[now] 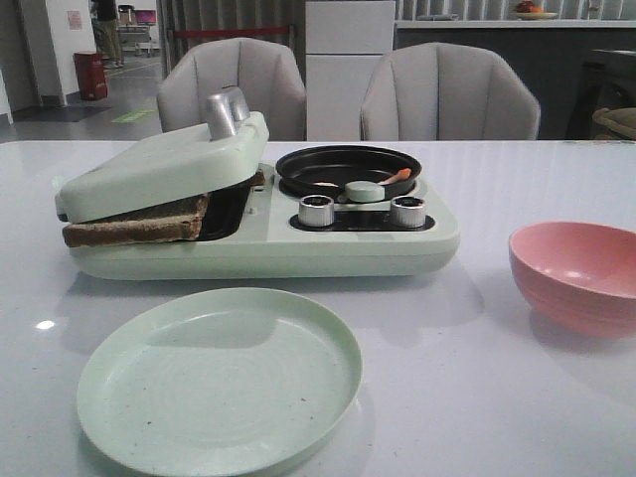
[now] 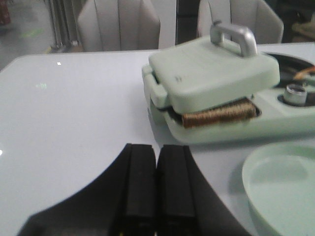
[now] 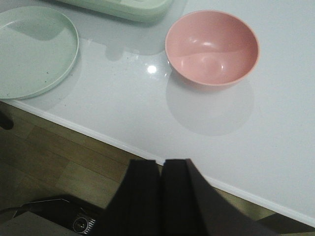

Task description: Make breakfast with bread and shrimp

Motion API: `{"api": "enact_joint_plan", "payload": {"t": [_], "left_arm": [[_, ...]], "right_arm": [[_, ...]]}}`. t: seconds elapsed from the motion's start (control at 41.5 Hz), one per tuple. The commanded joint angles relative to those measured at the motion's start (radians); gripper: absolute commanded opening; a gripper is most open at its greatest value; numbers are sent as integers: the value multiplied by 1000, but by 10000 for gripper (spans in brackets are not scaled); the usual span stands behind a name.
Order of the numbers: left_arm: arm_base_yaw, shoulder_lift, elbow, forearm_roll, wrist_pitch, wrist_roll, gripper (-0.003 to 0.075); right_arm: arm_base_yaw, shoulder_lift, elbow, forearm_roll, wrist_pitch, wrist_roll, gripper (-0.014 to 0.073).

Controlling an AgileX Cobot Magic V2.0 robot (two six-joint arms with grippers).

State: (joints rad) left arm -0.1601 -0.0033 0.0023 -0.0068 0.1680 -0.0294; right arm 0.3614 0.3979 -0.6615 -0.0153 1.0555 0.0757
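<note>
With both grippers, left (image 2: 156, 189) and right (image 3: 161, 194), clenched empty, the bread (image 1: 139, 225) overhanging the breakfast maker (image 1: 268, 243) risked snagging its lid (image 1: 164, 164).

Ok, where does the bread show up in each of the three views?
Front view: the bread sticks out at left, clamped under the lid of the breakfast maker.
Left wrist view: the bread shows as a brown edge under the lid, right of centre.
Right wrist view: not in it.
Shared landmark: the green plate, in front of the maker, also seen at and.
</note>
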Motion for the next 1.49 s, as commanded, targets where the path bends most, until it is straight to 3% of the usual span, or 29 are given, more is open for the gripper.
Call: {"api": "enact_joint_plan", "payload": {"t": [0.0, 0.265, 0.506, 0.988, 1.47], "left_arm": [[13, -20, 28, 24, -118, -35, 102], [13, -20, 28, 43, -147, -103, 102], [13, -20, 28, 64, -264, -103, 101], [16, -20, 28, 62, -264, -103, 101], [103, -20, 28, 62, -264, -103, 101]], "right_arm": [[-1, 9, -25, -10, -66, 1, 41], [-1, 9, -25, -10, -66, 1, 41], [-1, 9, -25, -10, -66, 1, 41], [-1, 9, -25, -10, -66, 1, 41], [-1, 9, -25, -10, -66, 1, 41]]}}
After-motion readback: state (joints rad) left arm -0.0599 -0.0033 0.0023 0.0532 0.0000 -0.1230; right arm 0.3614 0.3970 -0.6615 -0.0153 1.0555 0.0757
